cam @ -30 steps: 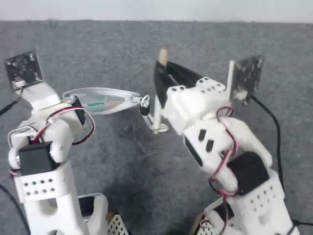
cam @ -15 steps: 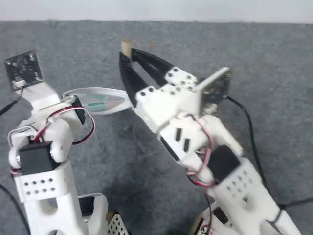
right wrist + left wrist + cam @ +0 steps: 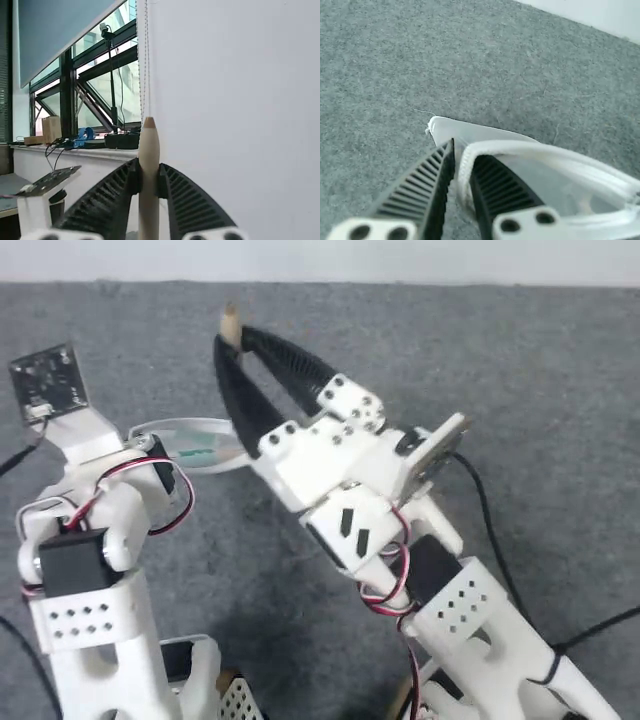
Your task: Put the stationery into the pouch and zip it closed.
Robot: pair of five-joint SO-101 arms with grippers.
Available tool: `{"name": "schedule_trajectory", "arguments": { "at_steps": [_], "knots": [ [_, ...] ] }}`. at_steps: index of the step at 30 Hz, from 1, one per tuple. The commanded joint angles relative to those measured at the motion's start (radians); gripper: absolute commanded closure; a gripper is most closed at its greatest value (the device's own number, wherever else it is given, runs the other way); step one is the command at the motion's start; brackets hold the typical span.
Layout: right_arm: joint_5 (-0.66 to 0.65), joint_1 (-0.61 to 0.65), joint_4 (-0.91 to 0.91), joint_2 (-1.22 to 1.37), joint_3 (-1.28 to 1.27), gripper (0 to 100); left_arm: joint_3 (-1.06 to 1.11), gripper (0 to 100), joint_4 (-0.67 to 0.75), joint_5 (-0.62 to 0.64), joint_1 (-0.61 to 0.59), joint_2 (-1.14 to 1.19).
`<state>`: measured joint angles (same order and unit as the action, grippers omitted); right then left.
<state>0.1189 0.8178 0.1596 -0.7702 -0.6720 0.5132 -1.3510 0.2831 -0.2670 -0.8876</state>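
Fingers (image 3: pixel 112 195) of the right gripper (image 3: pixel 148 177) are being pressed onto a wooden pencil (image 3: pixel 149 145), its tip poking out past the fingertips. The clear pouch (image 3: pixel 560 180) is being pinched by its rim between the left gripper (image 3: pixel 460 155) fingers, its body hanging beyond them above grey carpet (image 3: pixel 470 60).

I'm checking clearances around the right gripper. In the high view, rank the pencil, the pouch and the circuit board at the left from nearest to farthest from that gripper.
1. pencil, clamped in the right gripper, raised above the mat.
2. pouch, lower and to the left of it.
3. circuit board, farthest out, near the left edge.
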Motion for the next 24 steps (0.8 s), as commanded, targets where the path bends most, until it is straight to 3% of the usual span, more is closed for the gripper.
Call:
{"name": "schedule_trajectory", "arguments": {
  "at_steps": [1,12,24],
  "knots": [
    [-0.017,0.025,0.025,0.002,-0.017,99.2,-0.01,99,0.032,-0.009,0.005,0.003],
    [-0.032,0.021,0.079,0.079,-0.055,99.2,-0.01,99,0.028,-0.009,0.005,0.003],
    [-0.315,0.028,0.179,0.206,-0.201,99.2,-0.01,99,0.031,-0.009,-0.048,0.003]
  ]
}}
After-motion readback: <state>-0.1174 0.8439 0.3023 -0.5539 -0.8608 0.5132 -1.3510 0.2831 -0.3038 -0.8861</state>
